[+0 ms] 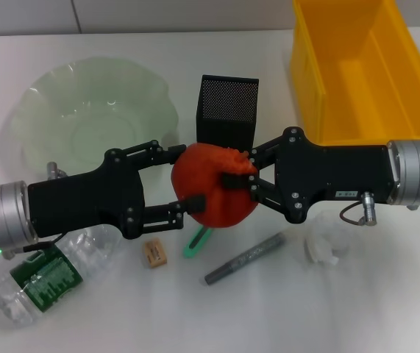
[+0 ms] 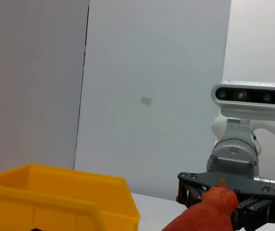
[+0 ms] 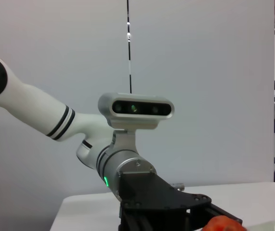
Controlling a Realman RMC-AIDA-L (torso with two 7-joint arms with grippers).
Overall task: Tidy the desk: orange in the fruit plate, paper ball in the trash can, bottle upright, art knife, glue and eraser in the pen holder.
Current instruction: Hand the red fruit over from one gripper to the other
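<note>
The orange (image 1: 213,187) hangs above the desk's middle, held between both arms. My left gripper (image 1: 186,176) reaches in from the left with its fingers against the orange's left side. My right gripper (image 1: 245,173) comes from the right, shut on its right side. The left wrist view shows the orange (image 2: 204,214) low in the picture; the right wrist view catches its edge (image 3: 221,225). A clear bottle (image 1: 55,276) with a green label lies on its side under my left arm. The eraser (image 1: 154,254), a green art knife (image 1: 195,243), a grey glue stick (image 1: 246,257) and the white paper ball (image 1: 324,246) lie below the orange.
The pale green fruit plate (image 1: 40,110) sits at the back left. The black mesh pen holder (image 1: 228,110) stands just behind the orange. The yellow trash can (image 1: 305,81) is at the back right and shows as a yellow trash can (image 2: 55,197) in the left wrist view.
</note>
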